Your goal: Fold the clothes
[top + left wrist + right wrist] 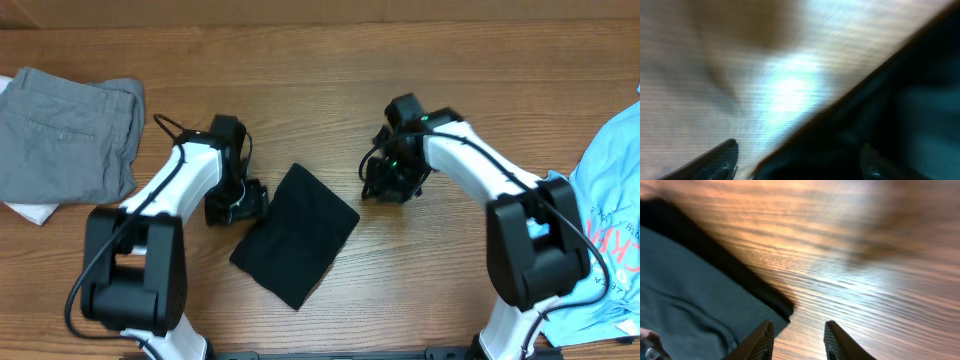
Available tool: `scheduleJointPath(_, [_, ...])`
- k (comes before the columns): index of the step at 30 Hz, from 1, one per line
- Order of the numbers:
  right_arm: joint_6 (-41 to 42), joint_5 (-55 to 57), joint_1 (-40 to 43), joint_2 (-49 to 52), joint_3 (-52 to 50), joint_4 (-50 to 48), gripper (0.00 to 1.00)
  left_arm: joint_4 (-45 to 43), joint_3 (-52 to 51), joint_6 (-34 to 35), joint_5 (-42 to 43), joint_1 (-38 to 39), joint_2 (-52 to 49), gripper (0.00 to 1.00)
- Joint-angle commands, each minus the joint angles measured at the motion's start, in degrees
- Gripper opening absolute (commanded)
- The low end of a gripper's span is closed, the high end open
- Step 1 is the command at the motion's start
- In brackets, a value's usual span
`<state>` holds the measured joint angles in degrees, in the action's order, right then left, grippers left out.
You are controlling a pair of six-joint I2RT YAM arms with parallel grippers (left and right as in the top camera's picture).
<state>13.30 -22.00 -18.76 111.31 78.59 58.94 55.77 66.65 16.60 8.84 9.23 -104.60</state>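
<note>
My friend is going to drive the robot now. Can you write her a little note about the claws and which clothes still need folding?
The left claw sits by the left edge of the black shirt; its view is too blurred to tell open or shut.
The right claw is open and empty, over bare table near the shirt's corner.
The black shirt lies folded mid-table: seemingly done.
The grey garment lies folded, far left.
The light blue T-shirt lies loose at the right edge: probably next.
</note>
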Motion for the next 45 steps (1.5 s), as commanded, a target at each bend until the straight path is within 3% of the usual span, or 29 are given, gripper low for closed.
scheduleJointPath(1, [-0.87,6.45,2.08,-8.31,4.9,1.92,0.4,-4.74,2.64,-2.45,2.45,-0.57,6.58,1.0])
scheduleJointPath(4, [-0.68,6.58,3.21,-11.96,5.18,2.25,0.46,-9.68,2.62,-8.41,7.48,-0.61,7.23,1.0])
scheduleJointPath(8, [-0.7,6.58,3.74,-13.75,5.16,3.37,0.47,-14.56,2.62,-11.61,13.31,-0.59,4.76,1.0])
scheduleJointPath(21, [-0.68,6.88,3.74,-13.75,5.05,4.24,0.47,-14.6,2.62,-19.34,28.96,-0.42,-11.19,1.0])
scheduleJointPath(23, [-0.68,7.21,3.74,-13.75,5.05,4.26,0.47,-13.2,2.62,-20.96,33.4,0.09,-13.05,0.93])
scheduleJointPath(25, [-0.7,7.45,3.74,-13.75,5.05,4.26,0.48,-11.45,2.62,-22.49,35.17,0.9,-14.29,0.74])
scheduleJointPath(32, [-0.7,8.11,3.74,-13.75,5.05,4.7,0.48,-9.42,2.62,-23.04,28.89,2.14,-15.28,0.25])
scheduleJointPath(35, [-0.7,8.74,3.74,-13.75,5.05,5.07,0.47,-10.64,2.91,-23.04,28.04,1.25,-15.17,0.08])
scheduleJointPath(36, [-0.7,9.07,3.74,-13.75,5.05,5.11,0.47,-10.78,3.34,-23.04,28.0,0.9,-15.02,0.04])
scheduleJointPath(41, [-0.7,12.07,3.74,-13.75,5.05,6.23,0.47,-9.86,9.2,-20.65,27.12,-4.46,-10.47,0.04])
scheduleJointPath(45, [-0.7,14.05,3.74,-13.75,5.05,7.26,0.48,-9.88,12.48,-17.35,21.59,-9.62,-3.72,0.04])
